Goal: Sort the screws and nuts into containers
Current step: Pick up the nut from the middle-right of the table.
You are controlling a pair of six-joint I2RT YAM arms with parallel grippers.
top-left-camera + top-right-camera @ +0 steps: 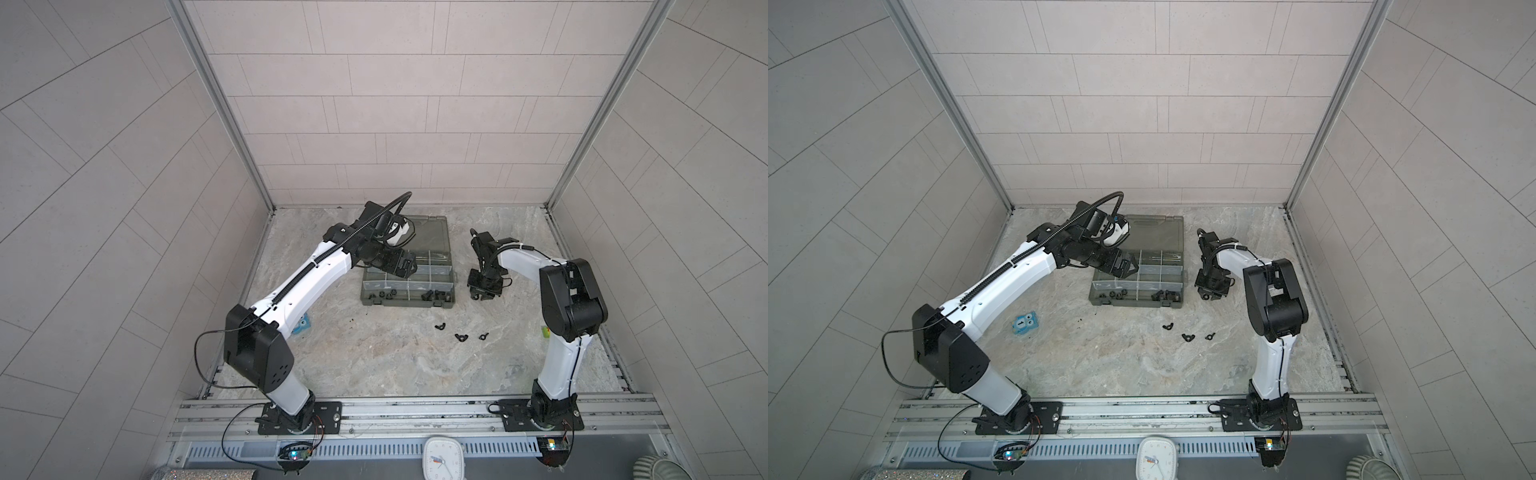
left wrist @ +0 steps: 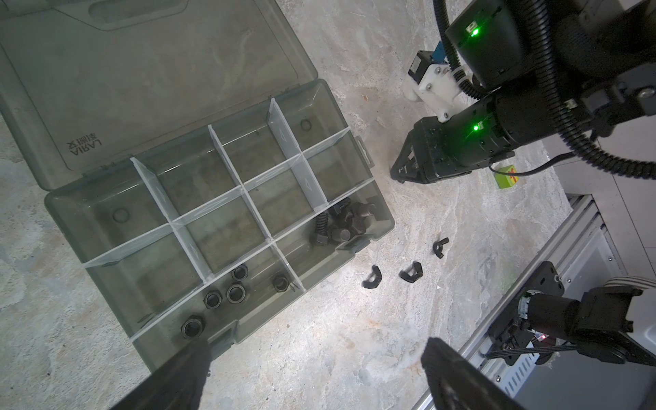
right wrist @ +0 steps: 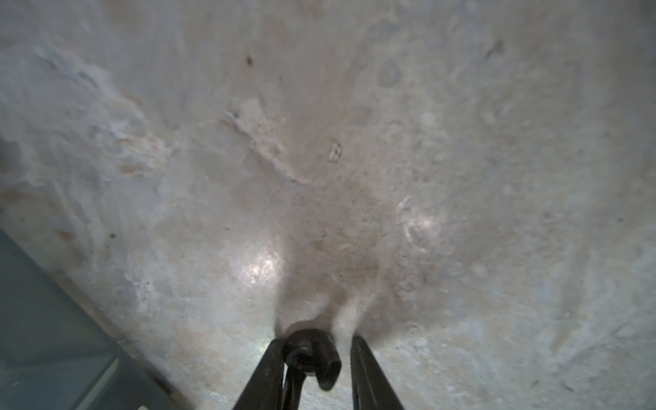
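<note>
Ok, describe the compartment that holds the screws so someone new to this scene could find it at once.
Find the open olive-grey organiser case toward the back of the table. Take its front row, nearest the robot, and go to the corner compartment at the robot's right. It alone holds a pile of stubby black screws; its neighbour holds ring-shaped nuts.

Translucent plastic containers (image 2: 230, 170), matt black nuts (image 2: 236, 294)

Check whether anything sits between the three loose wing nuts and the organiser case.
Nothing visible does: only bare table separates the wing nuts from the near wall of the organiser case. The left gripper hovers open above the case.
</note>
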